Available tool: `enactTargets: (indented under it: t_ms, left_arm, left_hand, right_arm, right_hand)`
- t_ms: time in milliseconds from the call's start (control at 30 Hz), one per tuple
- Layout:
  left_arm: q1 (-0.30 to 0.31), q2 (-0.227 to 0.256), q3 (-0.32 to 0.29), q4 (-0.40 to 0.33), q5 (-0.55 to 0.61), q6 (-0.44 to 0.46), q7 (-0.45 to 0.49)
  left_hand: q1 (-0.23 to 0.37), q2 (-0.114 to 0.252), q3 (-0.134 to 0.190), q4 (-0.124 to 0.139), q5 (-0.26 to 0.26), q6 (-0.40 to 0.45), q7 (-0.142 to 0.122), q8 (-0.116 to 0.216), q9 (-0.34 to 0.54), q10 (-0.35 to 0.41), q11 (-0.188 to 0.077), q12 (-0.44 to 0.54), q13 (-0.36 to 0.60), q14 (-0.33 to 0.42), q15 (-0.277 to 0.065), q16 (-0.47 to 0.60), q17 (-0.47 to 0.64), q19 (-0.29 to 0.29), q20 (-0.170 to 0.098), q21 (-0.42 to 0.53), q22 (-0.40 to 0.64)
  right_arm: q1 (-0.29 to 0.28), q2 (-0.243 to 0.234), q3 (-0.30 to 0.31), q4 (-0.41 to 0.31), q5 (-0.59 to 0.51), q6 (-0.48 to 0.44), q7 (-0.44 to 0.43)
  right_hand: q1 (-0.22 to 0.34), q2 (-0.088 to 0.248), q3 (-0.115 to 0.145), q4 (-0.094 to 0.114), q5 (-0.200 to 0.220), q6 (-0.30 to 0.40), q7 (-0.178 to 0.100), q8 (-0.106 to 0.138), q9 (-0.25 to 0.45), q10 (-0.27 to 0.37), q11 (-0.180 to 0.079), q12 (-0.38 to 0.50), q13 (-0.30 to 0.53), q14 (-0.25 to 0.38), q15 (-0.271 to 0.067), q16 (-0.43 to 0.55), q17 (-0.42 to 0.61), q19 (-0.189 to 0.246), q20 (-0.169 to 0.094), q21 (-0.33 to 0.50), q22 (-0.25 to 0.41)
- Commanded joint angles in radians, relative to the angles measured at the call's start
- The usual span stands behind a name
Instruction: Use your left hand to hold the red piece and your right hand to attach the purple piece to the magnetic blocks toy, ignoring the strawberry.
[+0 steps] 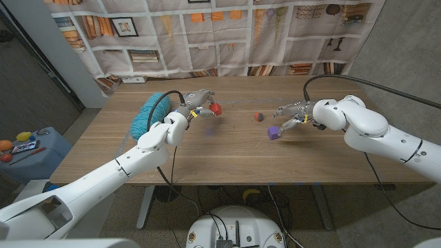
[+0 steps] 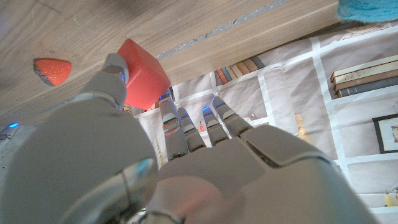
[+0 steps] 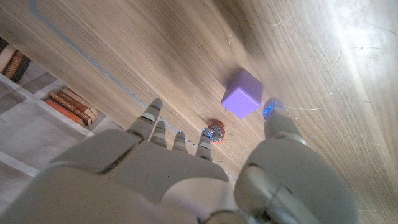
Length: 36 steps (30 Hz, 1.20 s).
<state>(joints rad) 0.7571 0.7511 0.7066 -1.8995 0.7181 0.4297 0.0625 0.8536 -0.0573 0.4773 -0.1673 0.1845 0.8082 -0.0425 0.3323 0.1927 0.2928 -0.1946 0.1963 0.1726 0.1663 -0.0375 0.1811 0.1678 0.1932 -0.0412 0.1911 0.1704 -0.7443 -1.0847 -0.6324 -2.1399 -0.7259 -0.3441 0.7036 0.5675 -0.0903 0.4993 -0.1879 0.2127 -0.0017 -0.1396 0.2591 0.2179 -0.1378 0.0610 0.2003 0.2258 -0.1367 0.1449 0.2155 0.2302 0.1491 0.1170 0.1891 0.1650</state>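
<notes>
**Red piece being held in the left hand; purple piece lying on the table by the right hand**

The red piece is being gripped at the fingertips of the left hand, over the far left part of the wooden table. In the left wrist view, the red piece is being pinched between the thumb and the fingers of the left hand, with the table's edge seen beyond it. The piece is being kept off the table surface.

The purple piece is lying on the table, just beside the right hand, on the side nearer the robot. The right hand's fingers are being held apart, and nothing is being gripped by them. In the right wrist view, the purple piece is being framed between the thumb and the fingers of the right hand, and no contact with it can be made out.

The strawberry is lying on the table between the two hands, near the purple piece and apart from it; it is also being seen in the left wrist view and the right wrist view.

A teal yarn-like bundle is lying on the table just beside the left forearm. A printed bookshelf backdrop is hanging behind the table.
</notes>
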Motion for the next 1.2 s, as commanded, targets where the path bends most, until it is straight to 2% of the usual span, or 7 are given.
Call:
enactTargets:
  t_ms: [33, 233, 533, 700, 933, 1200]
  left_arm:
    - [0.012, 0.004, 0.006, -0.003, -0.007, 0.006, 0.006]
    - [0.017, 0.008, 0.007, -0.010, -0.007, 0.010, 0.008]
    - [0.028, 0.016, 0.006, -0.020, -0.008, 0.010, 0.010]
    - [0.032, 0.018, 0.006, -0.025, -0.010, 0.007, 0.008]
    - [0.044, 0.026, 0.001, -0.046, -0.004, 0.022, 0.003]
    - [0.051, 0.030, -0.002, -0.053, -0.003, 0.026, -0.002]
  left_hand:
    - [0.003, 0.014, -0.004, 0.002, 0.007, 0.159, -0.052, 0.006, 0.003, 0.007, -0.001, -0.003, 0.003, 0.004, -0.082, 0.000, 0.003, -0.004, -0.010, -0.002, 0.002]
    - [0.003, 0.016, -0.006, 0.002, 0.007, 0.163, -0.052, 0.004, 0.004, 0.006, -0.003, -0.004, 0.003, 0.004, -0.082, 0.000, 0.003, -0.004, -0.009, -0.001, 0.002]
    - [0.005, 0.018, -0.009, 0.002, 0.007, 0.168, -0.055, 0.003, 0.005, 0.007, 0.000, -0.004, 0.003, 0.006, -0.084, 0.000, 0.003, -0.005, -0.010, -0.001, 0.002]
    - [0.006, 0.020, -0.011, 0.002, 0.008, 0.168, -0.053, 0.001, 0.005, 0.007, 0.000, -0.005, 0.003, 0.006, -0.083, 0.000, 0.003, -0.005, -0.010, -0.001, 0.002]
    - [0.006, 0.022, -0.012, 0.001, 0.008, 0.171, -0.054, 0.000, 0.005, 0.008, 0.001, -0.004, 0.003, 0.006, -0.084, 0.000, 0.003, -0.006, -0.011, -0.001, 0.002]
    - [0.007, 0.024, -0.014, 0.001, 0.008, 0.172, -0.055, -0.002, 0.006, 0.008, 0.000, -0.005, 0.003, 0.007, -0.084, 0.000, 0.003, -0.006, -0.010, -0.001, 0.002]
  right_arm:
    - [0.004, 0.042, -0.021, 0.026, -0.111, 0.017, 0.048]
    - [0.002, 0.063, -0.027, 0.035, -0.132, 0.016, 0.051]
    - [0.000, 0.089, -0.031, 0.046, -0.150, 0.013, 0.047]
    - [0.024, 0.112, -0.050, 0.062, -0.165, 0.014, 0.087]
    - [0.030, 0.131, -0.069, 0.072, -0.210, -0.003, 0.096]
    - [0.021, 0.156, -0.086, 0.081, -0.279, -0.028, 0.085]
  right_hand:
    - [0.019, 0.005, 0.009, 0.000, 0.004, 0.011, -0.008, 0.010, 0.006, 0.004, 0.007, 0.006, 0.002, 0.010, 0.002, 0.006, 0.004, 0.011, -0.005, 0.007, 0.002]
    - [0.044, 0.007, 0.018, 0.000, 0.004, 0.025, -0.012, 0.020, 0.008, 0.012, 0.003, 0.010, 0.003, 0.015, 0.000, 0.009, 0.005, 0.018, -0.007, 0.007, 0.002]
    - [0.097, 0.005, 0.033, 0.001, 0.003, 0.086, -0.033, 0.055, 0.014, 0.029, -0.001, 0.016, 0.006, 0.031, -0.009, 0.015, 0.006, 0.035, -0.014, 0.007, 0.002]
    - [0.121, 0.008, 0.040, 0.003, 0.004, 0.113, -0.044, 0.070, 0.016, 0.036, -0.004, 0.018, 0.006, 0.036, -0.011, 0.017, 0.007, 0.043, -0.019, 0.007, 0.002]
    - [0.132, 0.008, 0.042, 0.004, 0.004, 0.120, -0.045, 0.075, 0.017, 0.039, -0.005, 0.019, 0.007, 0.037, -0.011, 0.017, 0.008, 0.045, -0.019, 0.006, 0.002]
    - [0.151, -0.008, 0.034, 0.008, -0.012, 0.152, -0.052, 0.098, 0.021, 0.072, -0.014, 0.029, 0.008, 0.064, -0.025, 0.028, 0.010, 0.074, -0.026, 0.011, 0.002]
